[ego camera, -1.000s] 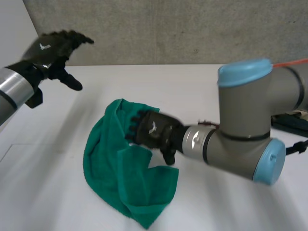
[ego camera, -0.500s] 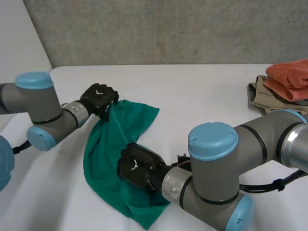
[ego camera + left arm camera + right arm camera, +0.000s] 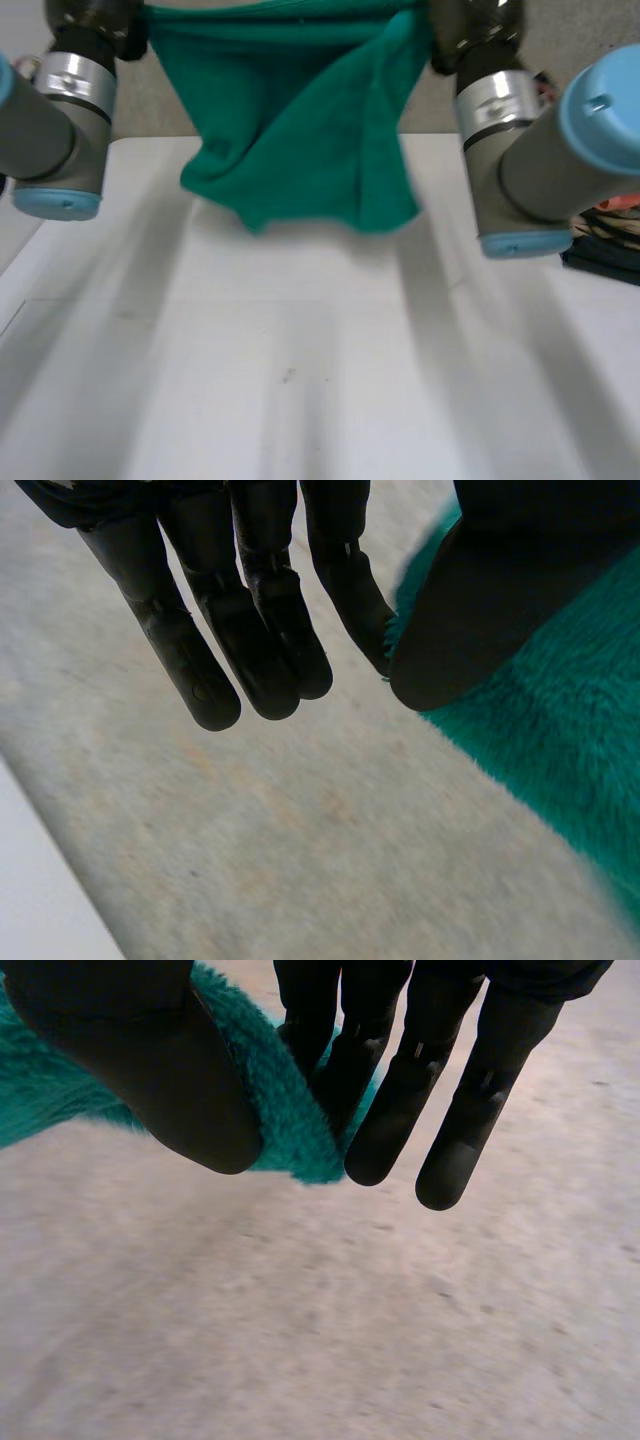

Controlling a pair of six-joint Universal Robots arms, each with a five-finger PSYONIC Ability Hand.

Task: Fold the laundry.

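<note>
Green and fleecy, the towel [image 3: 300, 130] hangs in the air above the white table [image 3: 300, 380], stretched along its upper edge between the two hands, with its lower folds dangling loose and clear of the tabletop. The left hand [image 3: 95, 15] pinches one upper corner: in its wrist view the thumb presses the pile against the nearest finger, the other fingers straight beside it. The right hand [image 3: 475, 25] nips the opposite corner between thumb and straight fingers. A grey concrete wall [image 3: 145, 100] stands behind. Past the right arm lies what may be a heap of other clothes [image 3: 605, 245], mostly hidden.
</note>
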